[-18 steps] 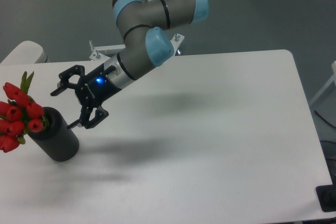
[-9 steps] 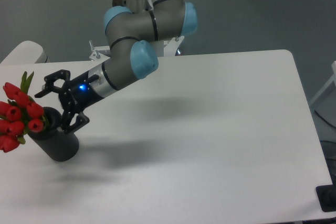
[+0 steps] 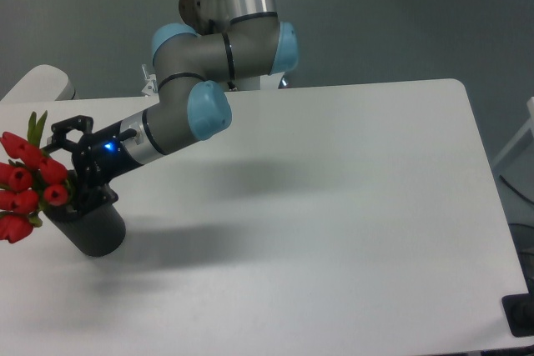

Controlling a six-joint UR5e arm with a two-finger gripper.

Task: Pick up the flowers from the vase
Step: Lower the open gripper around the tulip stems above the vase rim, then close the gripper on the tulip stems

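The flowers [image 3: 25, 185] are a bunch of red tulip buds with green leaves, leaning left out of the matte black vase [image 3: 93, 227] at the table's left edge. My gripper [image 3: 68, 166] is open and sits just above the vase's rim, right beside the buds. One finger [image 3: 60, 129] is above the bunch and the other finger [image 3: 92, 199] is at the vase's top. The stems between the fingers are hidden, so I cannot tell whether the fingers touch them.
The white table [image 3: 334, 206] stretches to the right of the vase. The arm reaches in from the back middle over the table's left part. A metal bracket [image 3: 152, 85] sits at the table's far edge. A pale rounded object [image 3: 37, 82] lies at far left.
My gripper has moved left and down from just right of the vase to the vase's top, staying open. The flowers have shifted slightly to the left.
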